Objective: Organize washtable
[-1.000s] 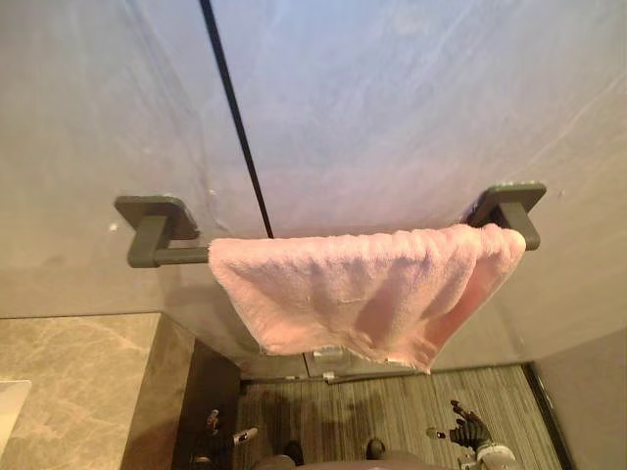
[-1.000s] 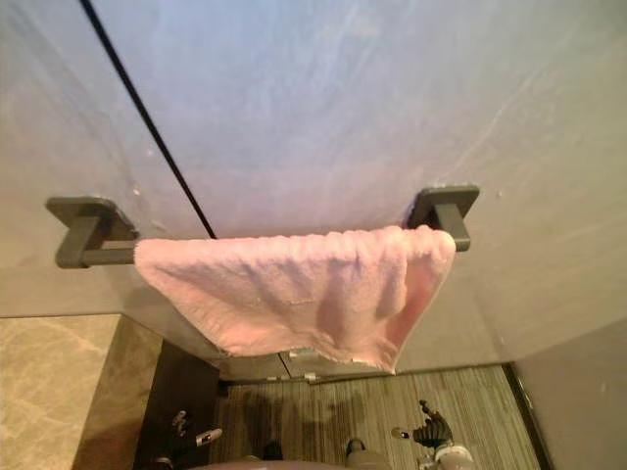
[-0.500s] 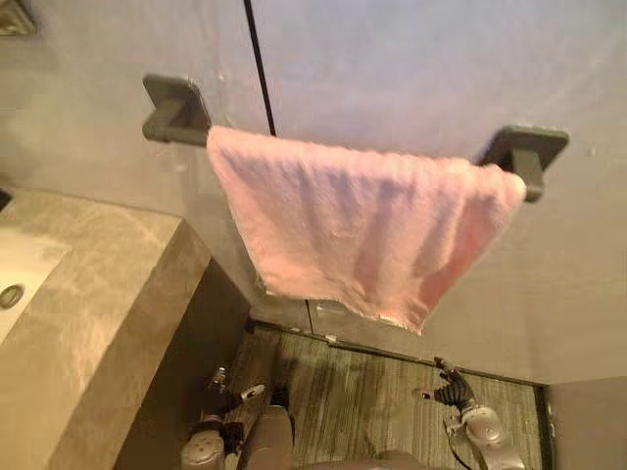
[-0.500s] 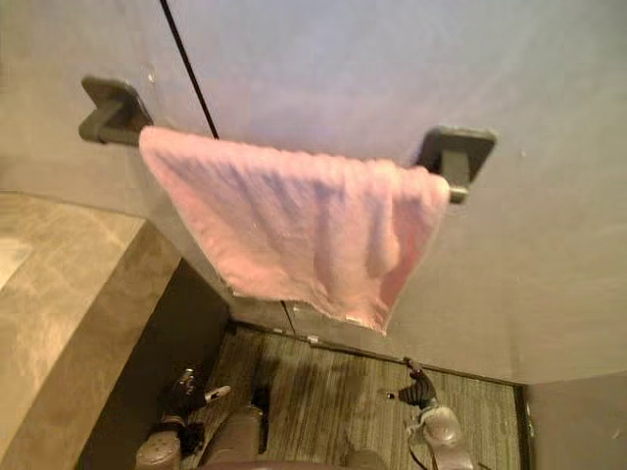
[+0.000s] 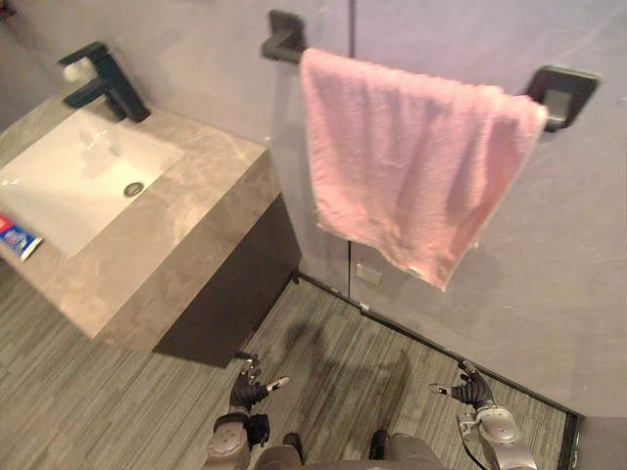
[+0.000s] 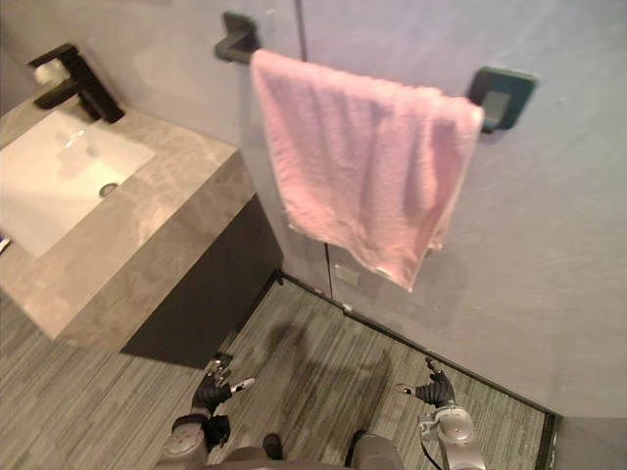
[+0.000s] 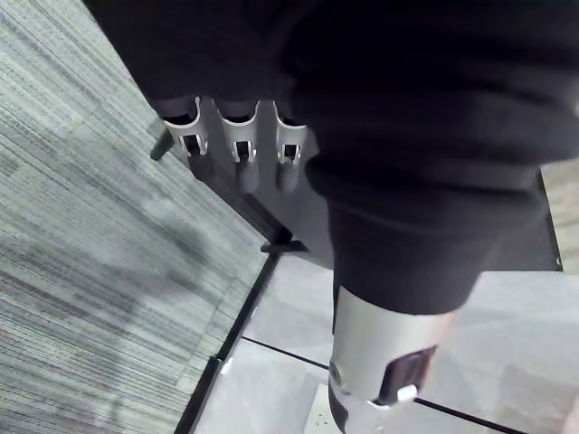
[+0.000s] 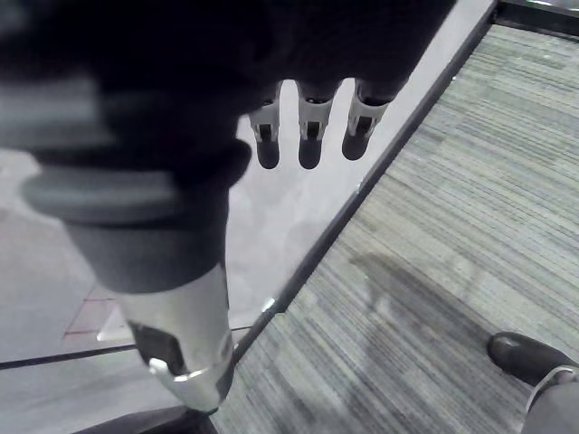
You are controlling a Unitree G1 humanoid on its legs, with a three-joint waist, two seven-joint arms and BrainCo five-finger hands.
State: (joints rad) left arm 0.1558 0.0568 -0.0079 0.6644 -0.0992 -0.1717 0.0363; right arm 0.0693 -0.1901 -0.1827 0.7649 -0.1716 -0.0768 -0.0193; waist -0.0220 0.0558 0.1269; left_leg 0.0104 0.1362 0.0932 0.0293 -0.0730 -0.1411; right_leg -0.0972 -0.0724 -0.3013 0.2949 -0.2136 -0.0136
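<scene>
Camera has swung back and left; nothing itself moved. Washtable (image 5: 196, 230) with sink (image 5: 69, 186), faucet (image 5: 103, 83) and tube (image 5: 18, 240) sits ahead-left of left hand (image 5: 247, 392). Pink towel (image 5: 411, 166) hangs on bar (image 5: 282, 41) above right hand (image 5: 473, 394). Both hands low, fingers loosely apart, empty.

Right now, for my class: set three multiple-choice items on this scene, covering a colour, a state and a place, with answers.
1. The faucet is: A white; B black; C pink.
2. The left hand and right hand are: A open, empty; B fists; C pinching cloth.
3. The towel hangs over: A the faucet; B the wall bar; C the left hand.
B: it is black throughout. A: straight fingers, nothing held. B: it drapes the bar.
</scene>
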